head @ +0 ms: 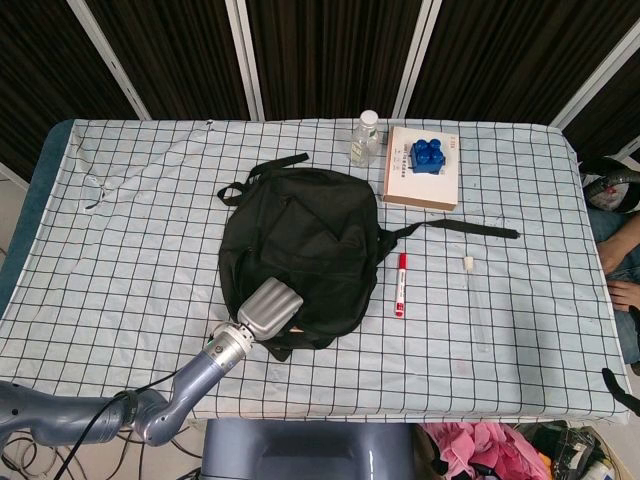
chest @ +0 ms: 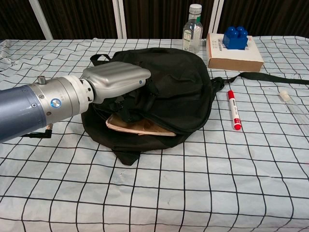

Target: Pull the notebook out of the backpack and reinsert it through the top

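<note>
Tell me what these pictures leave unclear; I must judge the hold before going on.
- Left hand fingers: the chest view shows them dark against the black bag at its opening, and the head view hides them, so a hold cannot be told.
- Notebook: the chest view shows only an edge at the opening; the head view hides it under the bag.
- Right hand: only a black fingertip shows, at the right edge of the head view.
- Box print: too small to read.

the table is covered by a white cloth with a black grid, and a black backpack lies near its middle with one strap stretched out to the right. just right of the backpack lies a red marker, and further right a clear tube with a white cap. at the far edge stand a clear bottle and, beside it, a flat box with blue blocks on top.
</note>
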You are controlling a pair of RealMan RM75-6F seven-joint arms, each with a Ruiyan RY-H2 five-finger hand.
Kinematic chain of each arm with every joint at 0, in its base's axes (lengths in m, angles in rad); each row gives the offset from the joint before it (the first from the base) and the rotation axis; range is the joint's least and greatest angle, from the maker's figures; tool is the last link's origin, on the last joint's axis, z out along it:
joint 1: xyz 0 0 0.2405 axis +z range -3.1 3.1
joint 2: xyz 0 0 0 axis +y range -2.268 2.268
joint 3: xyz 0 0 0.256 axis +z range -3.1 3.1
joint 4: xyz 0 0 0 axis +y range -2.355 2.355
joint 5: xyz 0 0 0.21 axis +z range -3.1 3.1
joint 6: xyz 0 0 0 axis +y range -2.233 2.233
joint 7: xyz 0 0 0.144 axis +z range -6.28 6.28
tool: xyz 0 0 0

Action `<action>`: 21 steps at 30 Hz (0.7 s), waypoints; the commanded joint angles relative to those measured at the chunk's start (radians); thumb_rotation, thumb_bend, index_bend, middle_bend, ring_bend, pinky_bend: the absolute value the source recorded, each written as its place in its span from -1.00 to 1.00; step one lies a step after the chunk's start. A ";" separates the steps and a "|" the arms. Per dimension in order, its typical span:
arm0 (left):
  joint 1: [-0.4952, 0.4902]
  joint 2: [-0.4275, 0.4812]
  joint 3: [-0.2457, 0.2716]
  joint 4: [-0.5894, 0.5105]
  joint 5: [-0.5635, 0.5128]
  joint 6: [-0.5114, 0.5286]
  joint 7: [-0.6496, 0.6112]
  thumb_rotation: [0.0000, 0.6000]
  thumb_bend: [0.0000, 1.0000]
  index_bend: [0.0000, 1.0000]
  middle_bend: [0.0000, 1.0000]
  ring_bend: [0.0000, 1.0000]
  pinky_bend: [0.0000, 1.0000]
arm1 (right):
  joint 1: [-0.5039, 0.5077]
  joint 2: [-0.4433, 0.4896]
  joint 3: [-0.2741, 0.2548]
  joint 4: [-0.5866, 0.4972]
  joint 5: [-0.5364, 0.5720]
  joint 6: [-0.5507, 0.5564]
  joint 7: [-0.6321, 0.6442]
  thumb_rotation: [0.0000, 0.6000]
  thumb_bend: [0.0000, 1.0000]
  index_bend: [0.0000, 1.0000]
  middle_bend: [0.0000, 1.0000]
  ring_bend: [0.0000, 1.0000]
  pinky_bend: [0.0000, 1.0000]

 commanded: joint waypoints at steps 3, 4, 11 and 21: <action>-0.001 0.000 0.001 -0.001 -0.002 -0.002 0.002 1.00 -0.09 0.27 0.27 -0.09 -0.37 | 0.001 0.000 -0.001 0.001 -0.001 -0.001 0.000 1.00 -0.59 -1.00 -0.95 -0.65 -0.67; -0.001 0.000 0.001 -0.001 -0.003 -0.003 0.003 1.00 -0.09 0.27 0.27 -0.09 -0.37 | 0.001 0.000 -0.001 0.001 -0.002 -0.001 0.000 1.00 -0.59 -1.00 -0.95 -0.65 -0.67; -0.002 0.004 0.003 -0.007 -0.013 -0.011 0.005 1.00 -0.09 0.27 0.28 -0.08 -0.37 | 0.002 -0.002 -0.002 0.004 -0.001 -0.006 0.002 1.00 -0.59 -1.00 -0.95 -0.65 -0.67; -0.011 0.008 0.005 -0.016 -0.025 -0.032 0.007 1.00 -0.09 0.27 0.29 -0.07 -0.36 | 0.001 -0.002 0.000 0.003 -0.001 -0.001 0.002 1.00 -0.59 -1.00 -0.95 -0.65 -0.67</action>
